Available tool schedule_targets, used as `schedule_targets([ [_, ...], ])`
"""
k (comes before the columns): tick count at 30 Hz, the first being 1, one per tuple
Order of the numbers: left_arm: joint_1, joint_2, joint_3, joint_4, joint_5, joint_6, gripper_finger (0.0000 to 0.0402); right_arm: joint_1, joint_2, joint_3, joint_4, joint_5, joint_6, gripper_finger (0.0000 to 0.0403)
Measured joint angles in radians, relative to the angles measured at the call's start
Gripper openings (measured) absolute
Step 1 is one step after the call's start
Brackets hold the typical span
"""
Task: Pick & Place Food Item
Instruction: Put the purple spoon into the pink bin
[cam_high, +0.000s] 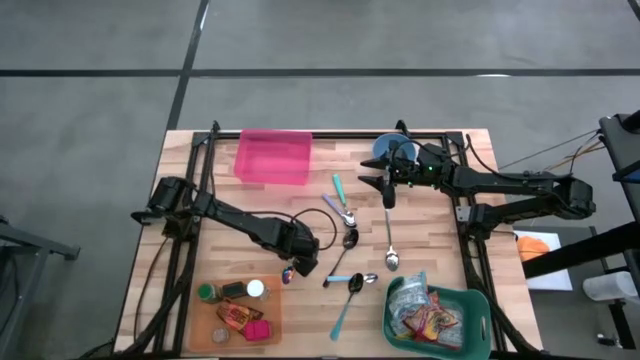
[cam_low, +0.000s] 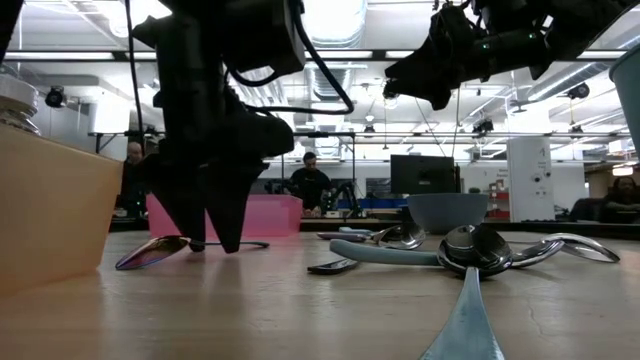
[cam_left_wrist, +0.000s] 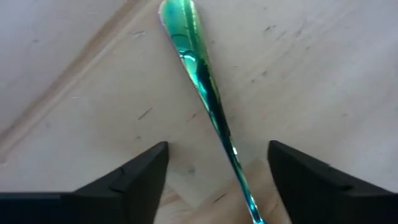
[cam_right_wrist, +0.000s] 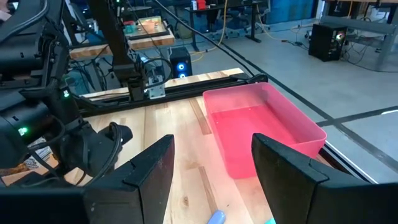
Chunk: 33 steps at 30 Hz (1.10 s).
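Observation:
An iridescent green spoon (cam_left_wrist: 202, 81) lies flat on the wooden table (cam_high: 420, 250), left of the middle. Its bowl (cam_low: 150, 253) shows beside the fingers in the low view. My left gripper (cam_left_wrist: 217, 149) points straight down over the spoon's handle and is open. One finger stands on each side of the handle, close to the tabletop, and neither touches it. My right gripper (cam_high: 385, 185) hangs level above the far right part of the table. It is open (cam_right_wrist: 211, 146) with nothing between its fingers. Snack packets lie in a green basket (cam_high: 470, 310).
A pink bin (cam_high: 273, 157) stands at the far edge and a blue bowl (cam_high: 392, 150) lies under the right arm. Several spoons (cam_high: 350, 240) lie mid-table. An orange bin (cam_high: 225, 315) with small bottles and packets sits near left, and the green basket near right.

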<state>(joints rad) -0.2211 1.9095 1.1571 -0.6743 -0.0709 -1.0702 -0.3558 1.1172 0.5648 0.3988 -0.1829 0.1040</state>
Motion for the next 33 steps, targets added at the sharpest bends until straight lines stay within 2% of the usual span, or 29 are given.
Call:
schedule_targets([
  [9, 0.001, 0.002, -0.002, 0.002, -0.014, -0.008, 0.0128, 0.0, 0.0, 0.0, 0.0, 0.0, 0.0, 0.0211],
  [18, 0.001, 0.003, -0.002, 0.024, -0.012, -0.011, 0.0018, 0.0, 0.0, 0.0, 0.0, 0.0, 0.0, 0.0211],
  [20, 0.001, 0.003, -0.002, 0.024, -0.012, -0.011, 0.0008, 0.0, 0.0, 0.0, 0.0, 0.0, 0.0, 0.0211],
  [33, 0.012, -0.007, -0.002, 0.02, -0.011, 0.0, 0.0007, 0.0, 0.0, 0.0, 0.0, 0.0, 0.0, 0.0211],
])
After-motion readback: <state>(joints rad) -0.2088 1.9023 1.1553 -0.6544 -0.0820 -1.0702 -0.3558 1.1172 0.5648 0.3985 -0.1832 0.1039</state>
